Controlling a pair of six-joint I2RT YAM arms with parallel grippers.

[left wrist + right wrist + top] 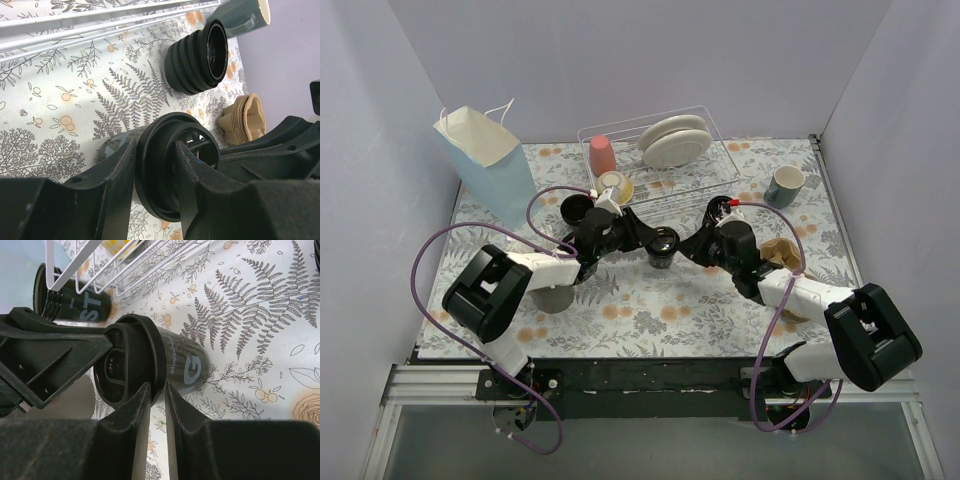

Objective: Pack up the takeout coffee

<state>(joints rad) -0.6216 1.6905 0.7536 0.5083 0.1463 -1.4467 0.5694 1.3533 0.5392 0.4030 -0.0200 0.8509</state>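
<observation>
Lidded takeout coffee cup (663, 247) upright at worktop (650, 310) centre, near side of dish rack (725, 160), left jaws clamped across its top, right jaws pinching its lid rim, second, black cup (574, 209) further left.

Overhead plus 2 close wrist views

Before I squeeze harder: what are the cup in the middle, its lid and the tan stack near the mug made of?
The cup: probably clear plastic; see-through, greyish, faint sheen, printed grey lettering. The lid: likely thin moulded plastic; smooth, glossy highlights, stepped rim. The tan stack: looks like moulded pulp or cardboard; matte, fibrous, nested ridged layers.
</observation>
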